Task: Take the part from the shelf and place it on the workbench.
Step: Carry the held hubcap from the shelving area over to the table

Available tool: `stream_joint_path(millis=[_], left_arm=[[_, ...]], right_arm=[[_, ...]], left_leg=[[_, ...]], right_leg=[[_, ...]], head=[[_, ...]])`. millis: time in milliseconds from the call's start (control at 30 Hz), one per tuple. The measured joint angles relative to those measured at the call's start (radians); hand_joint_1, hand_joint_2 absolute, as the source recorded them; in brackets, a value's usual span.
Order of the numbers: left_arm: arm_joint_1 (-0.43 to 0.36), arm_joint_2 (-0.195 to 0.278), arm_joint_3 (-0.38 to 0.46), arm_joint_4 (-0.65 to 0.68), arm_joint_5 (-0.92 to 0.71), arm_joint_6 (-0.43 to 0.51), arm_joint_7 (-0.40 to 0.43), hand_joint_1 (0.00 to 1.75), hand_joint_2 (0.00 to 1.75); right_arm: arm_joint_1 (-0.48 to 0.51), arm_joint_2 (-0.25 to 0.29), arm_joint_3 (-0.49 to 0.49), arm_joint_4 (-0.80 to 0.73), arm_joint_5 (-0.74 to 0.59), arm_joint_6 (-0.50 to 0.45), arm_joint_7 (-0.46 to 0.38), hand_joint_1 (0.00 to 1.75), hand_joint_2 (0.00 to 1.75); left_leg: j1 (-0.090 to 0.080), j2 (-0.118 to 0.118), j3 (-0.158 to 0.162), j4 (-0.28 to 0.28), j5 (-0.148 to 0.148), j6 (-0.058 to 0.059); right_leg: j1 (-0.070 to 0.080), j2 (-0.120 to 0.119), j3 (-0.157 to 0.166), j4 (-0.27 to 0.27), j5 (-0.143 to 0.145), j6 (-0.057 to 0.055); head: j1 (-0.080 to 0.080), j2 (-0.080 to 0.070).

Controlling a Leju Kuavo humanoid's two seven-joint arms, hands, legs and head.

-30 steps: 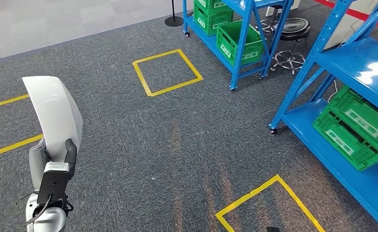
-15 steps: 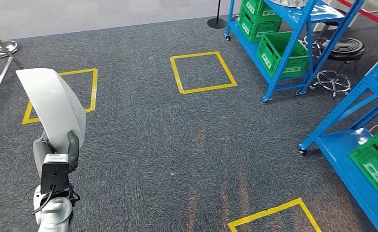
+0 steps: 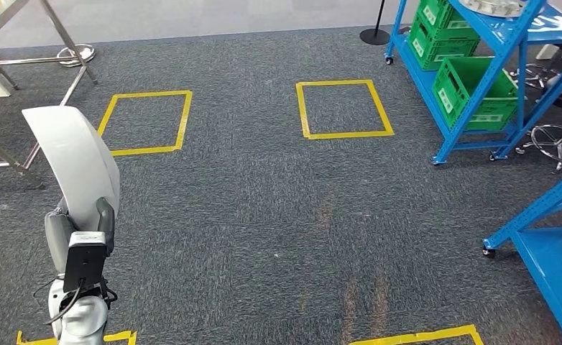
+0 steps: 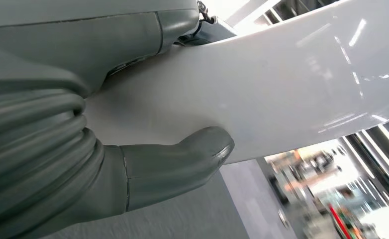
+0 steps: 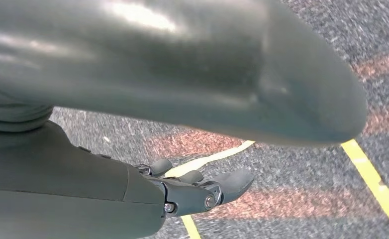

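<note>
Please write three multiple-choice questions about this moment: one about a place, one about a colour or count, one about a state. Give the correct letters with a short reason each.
1. Where is the blue shelf with green crates in the head view?
A. upper right
B. lower left
C. centre

2. What colour are the tape squares on the carpet?
A. red
B. yellow
C. white

3. What is the left hand doing?
A. hanging with nothing in it
B. holding the white part
C. resting on the floor

Answers:
1. A: the blue shelf stands at the upper right, with the green crates on it.
2. B: the tape squares are yellow.
3. B: the left hand grips the white part, thumb pressed on it.
</note>
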State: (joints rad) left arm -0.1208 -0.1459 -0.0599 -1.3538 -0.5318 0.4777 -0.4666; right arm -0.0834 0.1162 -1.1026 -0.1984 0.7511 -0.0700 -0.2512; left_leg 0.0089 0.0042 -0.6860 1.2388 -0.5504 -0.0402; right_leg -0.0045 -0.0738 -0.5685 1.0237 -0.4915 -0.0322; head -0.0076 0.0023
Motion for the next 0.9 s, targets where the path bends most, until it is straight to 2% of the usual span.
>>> stream_joint_path(millis=[67,100,133,200,233,267,300,333,367,400,433,467,500,533,567,600,633,667,700,733,767,800,833,867,900], left_arm=[[-0.001,0.000,0.000,-0.002,-0.004,0.010,0.002,1.75,1.75],[-0.001,-0.001,0.000,-0.004,-0.004,0.012,0.003,1.75,1.75],[-0.002,-0.001,0.000,-0.004,-0.004,0.013,0.003,1.75,1.75],[0.000,0.000,-0.001,-0.005,-0.004,0.015,0.003,1.75,1.75],[0.001,0.000,0.000,-0.006,-0.004,0.016,0.003,1.75,1.75],[0.001,0.000,0.000,-0.007,-0.004,0.017,0.003,1.75,1.75],[0.000,-0.001,-0.001,-0.008,-0.004,0.017,0.003,1.75,1.75],[-0.001,-0.002,-0.001,-0.010,-0.004,0.018,0.003,1.75,1.75],[-0.001,-0.003,-0.002,-0.010,-0.004,0.018,0.003,1.75,1.75],[0.000,-0.003,-0.002,-0.010,-0.004,0.018,0.003,1.75,1.75],[0.002,-0.004,-0.002,-0.009,-0.004,0.018,0.003,1.75,1.75],[0.003,-0.004,-0.002,-0.009,-0.004,0.018,0.003,1.75,1.75],[0.003,-0.004,-0.002,-0.009,-0.004,0.018,0.003,1.75,1.75],[0.003,-0.004,-0.002,-0.009,-0.004,0.018,0.003,1.75,1.75],[0.003,-0.004,-0.002,-0.010,-0.004,0.018,0.003,1.75,1.75],[0.003,-0.004,-0.002,-0.010,-0.004,0.018,0.003,1.75,1.75],[0.002,-0.004,-0.002,-0.010,-0.004,0.018,0.003,1.75,1.75],[0.003,-0.004,-0.002,-0.010,-0.004,0.018,0.003,1.75,1.75],[0.004,-0.004,-0.002,-0.010,-0.005,0.018,0.003,1.75,1.75],[0.005,-0.003,-0.002,-0.010,-0.005,0.018,0.003,1.75,1.75],[0.005,-0.002,-0.002,-0.010,-0.005,0.018,0.003,1.75,1.75],[0.004,-0.001,-0.002,-0.010,-0.005,0.018,0.003,1.75,1.75],[0.003,-0.001,-0.002,-0.011,-0.005,0.018,0.003,1.75,1.75],[0.003,-0.001,-0.002,-0.010,-0.005,0.018,0.003,1.75,1.75],[0.003,-0.001,-0.002,-0.010,-0.005,0.018,0.003,1.75,1.75]], right_arm=[[-0.001,0.000,-0.001,0.000,0.002,-0.004,0.004,0.00,0.00],[-0.001,0.000,-0.001,0.000,0.002,-0.005,0.006,0.00,0.00],[-0.002,0.000,-0.003,0.000,0.002,-0.005,0.007,0.00,0.00],[-0.005,0.000,-0.005,0.000,0.003,-0.005,0.008,0.00,0.00],[-0.007,0.000,-0.006,0.000,0.003,-0.005,0.008,0.00,0.00],[-0.008,0.000,-0.006,0.000,0.003,-0.005,0.007,0.00,0.00],[-0.008,0.000,-0.007,0.000,0.003,-0.005,0.007,0.00,0.00],[-0.007,0.001,-0.007,0.000,0.004,-0.005,0.006,0.00,0.00],[-0.005,0.001,-0.007,0.000,0.004,-0.005,0.006,0.00,0.00],[-0.003,0.001,-0.007,0.000,0.004,-0.005,0.006,0.00,0.00],[-0.001,0.001,-0.007,0.000,0.004,-0.005,0.006,0.00,0.00],[0.000,0.001,-0.008,0.000,0.004,-0.006,0.006,0.00,0.00],[0.000,0.001,-0.008,0.000,0.004,-0.006,0.006,0.00,0.00],[0.000,0.001,-0.008,0.000,0.004,-0.006,0.006,0.00,0.00],[-0.001,0.000,-0.008,0.000,0.004,-0.006,0.006,0.00,0.00],[-0.001,0.000,-0.008,0.000,0.004,-0.006,0.006,0.00,0.00],[-0.002,0.000,-0.008,0.000,0.004,-0.006,0.006,0.00,0.00],[-0.003,0.000,-0.008,0.000,0.004,-0.006,0.006,0.00,0.00],[-0.004,0.000,-0.008,0.000,0.004,-0.006,0.006,0.00,0.00],[-0.006,0.001,-0.008,0.000,0.004,-0.006,0.006,0.00,0.00],[-0.006,0.001,-0.008,0.000,0.004,-0.006,0.006,0.00,0.00],[-0.005,0.001,-0.008,0.000,0.004,-0.006,0.006,0.00,0.00],[-0.003,0.002,-0.008,0.000,0.004,-0.006,0.006,0.00,0.00],[-0.001,0.001,-0.008,0.000,0.004,-0.006,0.006,0.00,0.00],[0.000,0.001,-0.008,0.000,0.004,-0.006,0.006,0.00,0.00]], left_leg=[[-0.008,0.045,0.080,-0.142,0.052,0.011],[-0.012,0.062,0.104,-0.188,0.065,0.018],[-0.015,0.070,0.114,-0.210,0.068,0.024],[-0.017,0.046,0.111,-0.216,0.071,0.035],[-0.015,0.034,0.112,-0.219,0.074,0.041],[-0.012,0.022,0.113,-0.223,0.077,0.046],[-0.008,0.010,0.115,-0.226,0.081,0.051],[-0.005,-0.002,0.114,-0.227,0.083,0.055],[-0.004,-0.015,0.112,-0.226,0.085,0.057],[-0.004,-0.029,0.111,-0.224,0.086,0.057],[-0.004,-0.044,0.109,-0.222,0.086,0.058],[-0.004,-0.060,0.108,-0.220,0.086,0.057],[-0.003,-0.076,0.108,-0.217,0.086,0.055],[-0.002,-0.091,0.108,-0.215,0.086,0.053],[-0.002,-0.104,0.105,-0.212,0.085,0.048],[-0.002,-0.116,0.102,-0.210,0.085,0.042],[-0.001,-0.127,0.098,-0.210,0.087,0.035],[0.000,-0.138,0.094,-0.213,0.089,0.026],[0.001,-0.149,0.090,-0.216,0.093,0.018],[0.002,-0.145,0.087,-0.215,0.093,0.013],[0.000,-0.123,0.080,-0.204,0.084,0.008],[-0.001,-0.090,0.064,-0.170,0.061,0.004],[-0.002,-0.052,0.040,-0.117,0.029,0.002],[-0.002,-0.027,0.008,-0.049,-0.008,-0.002],[-0.001,-0.016,-0.022,0.017,-0.037,-0.005]], right_leg=[[0.004,-0.025,0.005,0.002,-0.004,0.005],[0.006,-0.035,0.007,0.002,-0.007,0.009],[0.008,-0.046,0.009,0.003,-0.008,0.014],[0.009,-0.068,0.013,0.001,-0.009,0.024],[0.006,-0.065,0.015,0.004,-0.014,0.031],[0.004,-0.044,0.010,0.021,-0.028,0.038],[0.001,-0.012,-0.005,0.058,-0.051,0.045],[-0.002,0.026,-0.031,0.117,-0.082,0.050],[-0.003,0.053,-0.066,0.189,-0.115,0.054],[-0.004,0.064,-0.098,0.252,-0.135,0.056],[-0.004,0.068,-0.119,0.287,-0.137,0.056],[-0.005,0.070,-0.120,0.281,-0.119,0.055],[-0.005,0.076,-0.101,0.232,-0.083,0.053],[-0.007,0.091,-0.069,0.159,-0.044,0.051],[-0.008,0.114,-0.039,0.090,-0.018,0.049],[-0.009,0.132,-0.017,0.040,-0.003,0.046],[-0.008,0.144,-0.007,0.015,-0.001,0.043],[-0.006,0.144,-0.006,0.010,-0.004,0.038],[-0.006,0.131,-0.004,0.007,-0.001,0.032],[-0.007,0.118,-0.002,0.003,0.002,0.024],[-0.008,0.106,0.001,-0.001,0.005,0.016],[-0.009,0.092,0.003,-0.005,0.008,0.009],[-0.007,0.078,0.003,-0.007,0.008,0.003],[-0.005,0.064,0.003,-0.007,0.007,0.000],[-0.003,0.049,0.002,-0.007,0.007,-0.001]], head=[[0.000,0.000],[0.001,0.000],[0.001,0.000],[0.002,0.000],[0.002,0.000],[0.003,0.000],[0.004,0.000],[0.006,0.000],[0.008,0.000],[0.009,0.000],[0.009,0.000],[0.009,0.000],[0.009,0.000],[0.009,0.000],[0.009,0.000],[0.009,0.000],[0.009,0.000],[0.009,0.000],[0.009,0.000],[0.009,0.000],[0.007,0.000],[0.004,0.000],[0.001,0.000],[-0.002,0.000],[-0.003,0.000]])
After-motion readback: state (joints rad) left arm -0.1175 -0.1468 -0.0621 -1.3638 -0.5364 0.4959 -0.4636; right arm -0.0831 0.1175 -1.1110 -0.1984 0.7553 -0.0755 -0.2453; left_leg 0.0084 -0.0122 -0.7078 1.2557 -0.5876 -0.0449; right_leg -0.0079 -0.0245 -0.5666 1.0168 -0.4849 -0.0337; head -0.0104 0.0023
